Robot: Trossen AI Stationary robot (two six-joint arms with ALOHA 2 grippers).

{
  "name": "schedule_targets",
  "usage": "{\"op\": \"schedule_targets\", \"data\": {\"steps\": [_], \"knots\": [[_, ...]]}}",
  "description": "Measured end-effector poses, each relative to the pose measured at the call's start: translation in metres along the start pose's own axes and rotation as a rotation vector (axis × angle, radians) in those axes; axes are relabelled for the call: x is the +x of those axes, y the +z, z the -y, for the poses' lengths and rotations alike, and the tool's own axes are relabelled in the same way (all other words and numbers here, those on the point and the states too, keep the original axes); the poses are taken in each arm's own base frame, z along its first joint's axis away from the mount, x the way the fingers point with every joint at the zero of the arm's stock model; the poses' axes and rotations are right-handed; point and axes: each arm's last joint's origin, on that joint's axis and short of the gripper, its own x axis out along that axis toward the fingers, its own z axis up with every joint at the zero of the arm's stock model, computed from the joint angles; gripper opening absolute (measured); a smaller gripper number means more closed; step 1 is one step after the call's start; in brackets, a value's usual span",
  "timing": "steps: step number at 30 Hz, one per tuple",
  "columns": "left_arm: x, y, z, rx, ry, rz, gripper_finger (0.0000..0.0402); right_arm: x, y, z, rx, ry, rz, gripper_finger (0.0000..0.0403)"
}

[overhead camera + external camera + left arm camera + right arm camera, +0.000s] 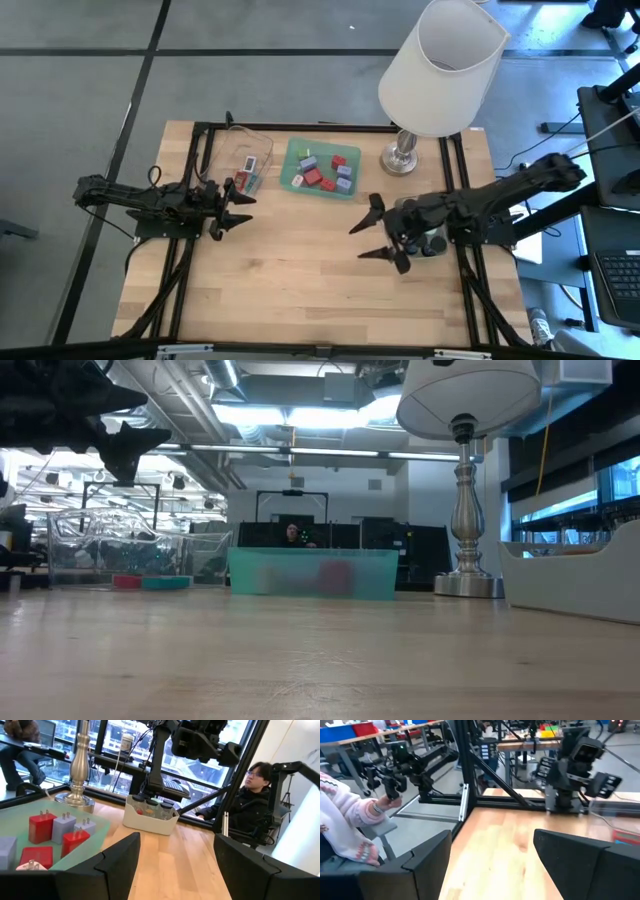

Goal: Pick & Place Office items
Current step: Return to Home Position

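Judged parking posture: left end effector at 9 o'clock, right end effector at 3 o'clock, both spread wide, empty, held above the wooden counter. Small red, lavender and blue office items sit sorted in the translucent green plastic tray, 12 o'clock.
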Motion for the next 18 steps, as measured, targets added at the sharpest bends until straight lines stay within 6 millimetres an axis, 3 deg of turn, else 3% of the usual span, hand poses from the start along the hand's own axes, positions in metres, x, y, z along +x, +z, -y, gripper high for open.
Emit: {"op": "schedule_targets", "data": {"steps": [12, 18], "knots": [[0.0, 0.0, 0.0, -0.031, 0.0, 0.0, 0.0251, -0.035, 0.007, 0.011, 0.024, -0.055, -0.033, 0.0288], [0.0, -0.002, -0.001, -0.097, 0.009, -0.024, 0.0251, -0.062, -0.023, 0.017, 0.044, -0.114, 0.048, 0.0288]]}}
